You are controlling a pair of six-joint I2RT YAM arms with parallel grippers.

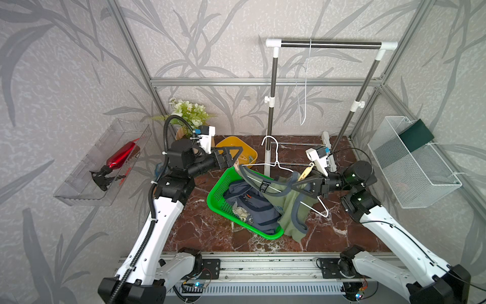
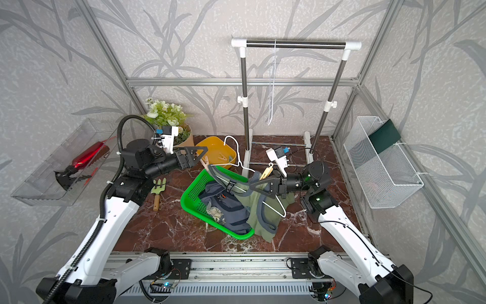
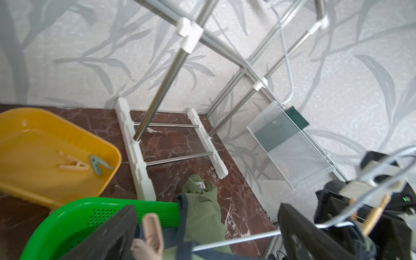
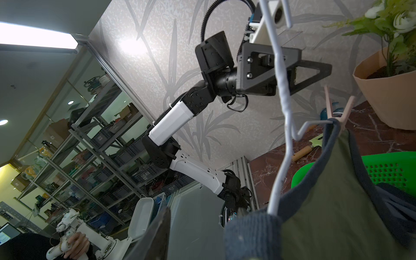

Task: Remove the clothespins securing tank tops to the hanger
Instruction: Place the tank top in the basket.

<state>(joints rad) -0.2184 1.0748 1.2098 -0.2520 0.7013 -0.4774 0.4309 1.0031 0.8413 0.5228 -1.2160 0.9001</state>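
on a red-brown marbled tabletop (image 1: pixel 200 237), in both top views, a white wire hanger (image 1: pixel 269 136) is held tilted above a green perforated plastic basket (image 1: pixel 218 194). an olive-green tank top with navy trim (image 1: pixel 292 210) hangs from the hanger, its hem spilling onto the table. a slate-blue tank top with a cream winged print (image 1: pixel 252 208) lies loose in the basket. two small pale tan spring clips pin the olive top. the near clothespin (image 1: pixel 305 172) sits just beside the right gripper (image 1: pixel 299 185). the far clothespin (image 2: pixel 206 161) sits at the opposite shoulder, by the left gripper (image 1: pixel 232 160). the right claw is narrowed onto the cloth-covered hanger, propping it up. the left claw stands wide and empty. a yellow plastic tub (image 1: pixel 231 143) sits behind.

the left wrist view adds what the top views hide. the far clothespin (image 3: pixel 150 234) lies between the spread fingers (image 3: pixel 112 234), nearer one of them, and whether it touches that finger cannot be told. a pale loose pin (image 3: pixel 72 164) and a grey-green loose clip (image 3: pixel 99 163) lie in the tub.

the right wrist view looks up from below. the far clothespin's two tails splay away from the wire and its nose bites the navy strap. cloth hides the right claw's own grip.

the pins are likely light, rigid and sprung, so squeeze the splayed tails, then pull away. the fabric is soft and will drag, and the thin hanger may swing unless braced.
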